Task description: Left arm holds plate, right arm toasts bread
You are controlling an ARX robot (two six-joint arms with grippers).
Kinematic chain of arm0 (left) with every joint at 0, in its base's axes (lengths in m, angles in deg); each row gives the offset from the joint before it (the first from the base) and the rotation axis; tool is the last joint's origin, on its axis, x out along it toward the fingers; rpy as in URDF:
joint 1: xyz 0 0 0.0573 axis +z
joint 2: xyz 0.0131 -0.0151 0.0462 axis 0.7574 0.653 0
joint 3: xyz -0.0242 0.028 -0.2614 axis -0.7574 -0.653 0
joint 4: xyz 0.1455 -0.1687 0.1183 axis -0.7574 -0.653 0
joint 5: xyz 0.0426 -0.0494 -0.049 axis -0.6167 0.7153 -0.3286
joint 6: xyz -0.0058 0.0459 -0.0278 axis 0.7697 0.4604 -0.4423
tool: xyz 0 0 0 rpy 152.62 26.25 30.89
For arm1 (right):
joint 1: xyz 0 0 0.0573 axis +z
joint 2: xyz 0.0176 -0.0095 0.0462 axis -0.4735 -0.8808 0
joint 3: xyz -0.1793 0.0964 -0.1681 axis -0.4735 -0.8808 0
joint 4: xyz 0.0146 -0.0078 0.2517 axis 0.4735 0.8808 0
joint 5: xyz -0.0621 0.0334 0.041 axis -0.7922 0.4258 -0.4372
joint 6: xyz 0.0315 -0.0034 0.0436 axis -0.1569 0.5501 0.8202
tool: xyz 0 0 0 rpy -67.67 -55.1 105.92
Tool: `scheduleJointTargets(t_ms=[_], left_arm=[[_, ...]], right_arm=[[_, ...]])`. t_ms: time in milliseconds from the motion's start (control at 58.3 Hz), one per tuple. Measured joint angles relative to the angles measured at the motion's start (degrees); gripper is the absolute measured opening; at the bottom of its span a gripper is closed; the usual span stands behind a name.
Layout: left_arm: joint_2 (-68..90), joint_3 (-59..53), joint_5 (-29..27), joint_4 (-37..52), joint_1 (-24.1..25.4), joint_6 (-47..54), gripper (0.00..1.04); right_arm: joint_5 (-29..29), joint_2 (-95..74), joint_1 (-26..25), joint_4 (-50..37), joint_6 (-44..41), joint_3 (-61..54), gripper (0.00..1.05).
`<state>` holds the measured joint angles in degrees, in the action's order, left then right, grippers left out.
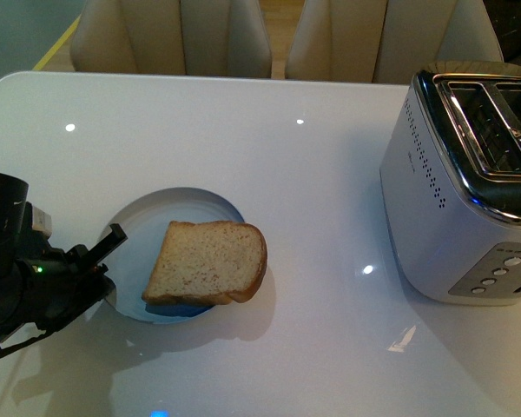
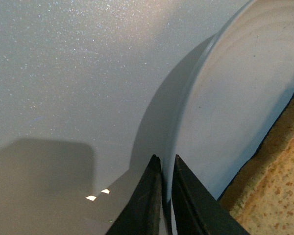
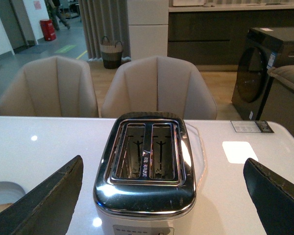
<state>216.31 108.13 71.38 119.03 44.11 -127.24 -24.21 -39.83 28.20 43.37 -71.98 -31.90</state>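
Observation:
The pale blue-white plate (image 1: 139, 228) lies on the white table with the slice of bread (image 1: 208, 261) on its right side, overhanging the rim. My left gripper (image 1: 106, 261) is shut on the plate's left rim. In the left wrist view its dark jaws (image 2: 166, 166) pinch the rim of the plate (image 2: 245, 98), and the bread's crust (image 2: 279, 166) shows close by. My right gripper (image 3: 161, 196) is open and empty, above and in front of the silver two-slot toaster (image 3: 144, 161), whose slots are empty. The toaster (image 1: 469, 182) stands at the table's right.
Beige chairs (image 1: 169, 35) stand behind the table's far edge. The toaster's buttons (image 1: 495, 274) face the front. A corner of the plate with bread (image 3: 2, 196) shows in the right wrist view. A small tag (image 3: 251, 126) lies on the table beyond the toaster.

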Motion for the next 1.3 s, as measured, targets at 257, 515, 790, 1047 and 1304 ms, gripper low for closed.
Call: scheduleJointTargets(t_ms=[257,515,790,1047,1304], left_arm=[[-8.0,-7.2,1.0,0.5,1.7,-3.0,0.03],[-26.1,-11.1,0.4,-10.2,-0.3,-6.7,0.03],[-43.8,-6.4,-3.9,-27.1,-8.9,-12.3,0.03],[-49.6,1.8,-8.1,-37.0,-17.2,-18.1,0.03],[-49.9,9.0,-12.2,-42.6,-24.2,-22.9,0.03]], right_arm=[[0.0,0.0,0.0,0.0,0.0,0.0,0.96],[0.0,0.0,0.0,0.0,0.0,0.0,0.96],[0.0,0.0,0.0,0.0,0.0,0.0,0.96],[0.0,0.0,0.0,0.0,0.0,0.0,0.96],[0.0,0.0,0.0,0.0,0.0,0.0,0.96]])
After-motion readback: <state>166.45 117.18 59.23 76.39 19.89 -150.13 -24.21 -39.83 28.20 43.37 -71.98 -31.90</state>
